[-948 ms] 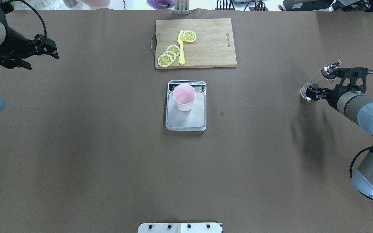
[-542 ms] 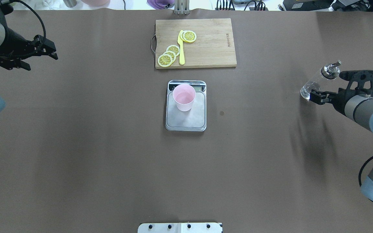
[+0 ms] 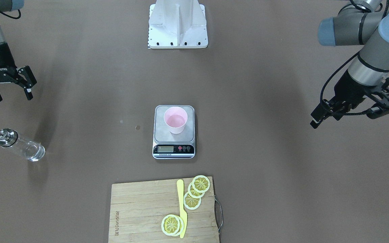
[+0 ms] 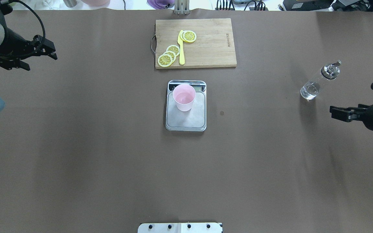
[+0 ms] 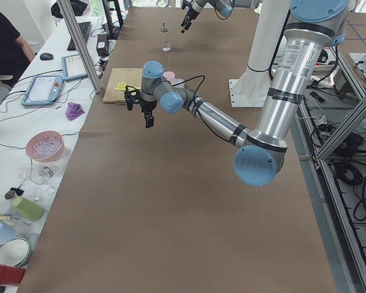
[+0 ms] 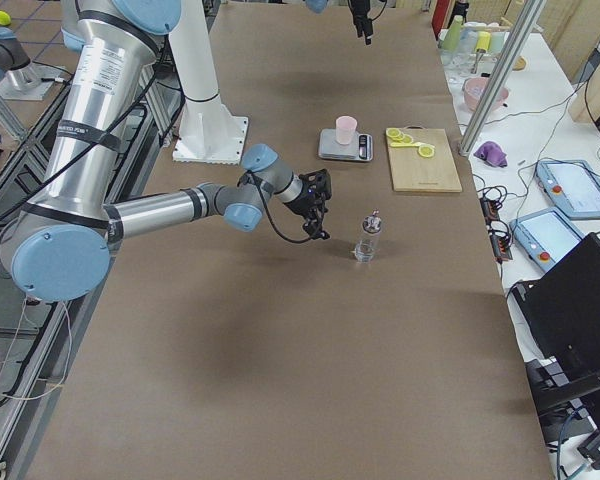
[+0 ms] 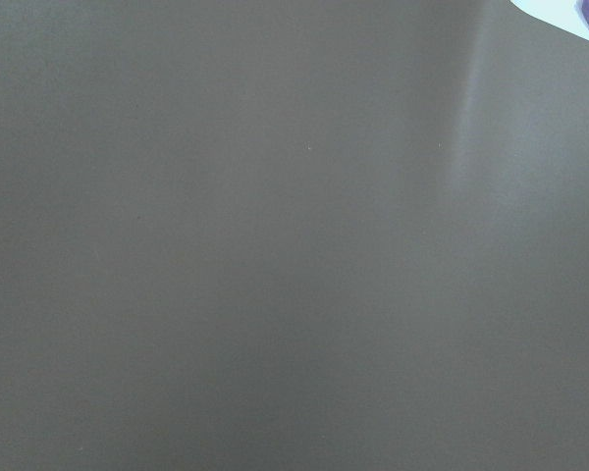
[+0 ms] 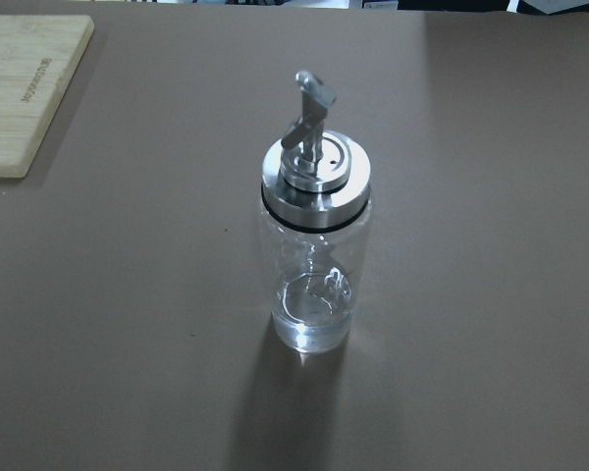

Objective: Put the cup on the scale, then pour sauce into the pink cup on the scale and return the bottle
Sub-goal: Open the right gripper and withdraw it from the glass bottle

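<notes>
Pink cup (image 4: 184,97): stood upright on the steel platform, toward its display end, with bare metal showing on three sides; whether anything lay inside could not be told
Scale (image 4: 186,122): sat at mid-table, its black strip with the display and buttons turned away from the robot, toward the cutting board
Bottle (image 4: 316,82): stood upright on the table far out on the robot's right, well apart from the scale, metal collar and spout on top, nothing touching it
Sauce (image 8: 314,324): a shallow clear layer at the bottom of the glass, hard to make out
Right gripper (image 3: 13,98): jaws spread wide with nothing between them, clear of the bottle on the robot's side of it; its wrist camera looked straight at the bottle
Left gripper (image 4: 43,63): hung over the far left part of the table, well apart from everything, fingers parted and holding nothing; its wrist camera saw almost only bare brown surface
Cutting board (image 4: 206,48): wooden, lay just beyond the scale, its metal handle on the robot's left
Lemon slices (image 4: 168,55): yellow, overlapping near the board's handle end, with more by the knife's far tip
Knife (image 4: 181,48): yellow, lay flat on the board between the two groups of slices
Table (image 4: 108,155): covered edge to edge in brown
Person (image 5: 3,43): dark-sleeved, sat at the side bench
</notes>
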You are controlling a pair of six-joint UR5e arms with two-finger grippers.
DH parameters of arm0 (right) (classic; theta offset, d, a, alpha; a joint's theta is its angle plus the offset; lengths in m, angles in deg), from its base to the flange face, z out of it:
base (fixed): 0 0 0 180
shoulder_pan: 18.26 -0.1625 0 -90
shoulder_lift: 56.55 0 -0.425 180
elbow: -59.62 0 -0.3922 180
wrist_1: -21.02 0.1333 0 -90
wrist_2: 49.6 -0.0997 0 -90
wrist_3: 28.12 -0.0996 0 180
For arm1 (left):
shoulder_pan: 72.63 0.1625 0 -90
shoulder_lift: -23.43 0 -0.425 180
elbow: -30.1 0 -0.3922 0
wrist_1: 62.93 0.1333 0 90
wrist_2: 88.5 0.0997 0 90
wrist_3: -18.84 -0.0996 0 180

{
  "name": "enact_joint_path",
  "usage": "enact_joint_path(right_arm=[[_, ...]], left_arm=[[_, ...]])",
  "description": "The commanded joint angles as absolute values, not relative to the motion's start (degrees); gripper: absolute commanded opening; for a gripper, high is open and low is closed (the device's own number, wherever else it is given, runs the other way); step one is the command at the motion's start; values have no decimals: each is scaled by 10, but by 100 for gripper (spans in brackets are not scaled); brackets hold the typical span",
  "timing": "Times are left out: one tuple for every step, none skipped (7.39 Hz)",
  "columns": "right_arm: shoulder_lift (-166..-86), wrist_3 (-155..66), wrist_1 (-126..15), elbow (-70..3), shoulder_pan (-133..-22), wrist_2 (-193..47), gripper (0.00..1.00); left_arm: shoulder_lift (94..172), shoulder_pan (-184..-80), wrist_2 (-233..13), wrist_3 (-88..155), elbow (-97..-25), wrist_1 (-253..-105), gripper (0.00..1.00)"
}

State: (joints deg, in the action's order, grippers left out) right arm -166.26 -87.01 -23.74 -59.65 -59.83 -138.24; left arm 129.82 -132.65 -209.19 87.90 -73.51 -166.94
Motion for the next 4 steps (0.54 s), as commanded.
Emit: enact_joint_path(right_arm=[[-1683,-845,-317,-674,-695,-1503,100],[-1680,-793,-324,-676,-759,-1569,100],[-1665,-754,-360,-676,-823,-1635,100],[-1630,-690,-427,-673,-880,-1702,100]], left_arm=[[1297,-1327,-2091,879,-736,-1670,99],[1297,-1326,-2091,878,-734,-1670,99],[1297,-1327,-2091,878,-734,-1670,99],[1298,-1326,-2091,877,-733,-1671,99]])
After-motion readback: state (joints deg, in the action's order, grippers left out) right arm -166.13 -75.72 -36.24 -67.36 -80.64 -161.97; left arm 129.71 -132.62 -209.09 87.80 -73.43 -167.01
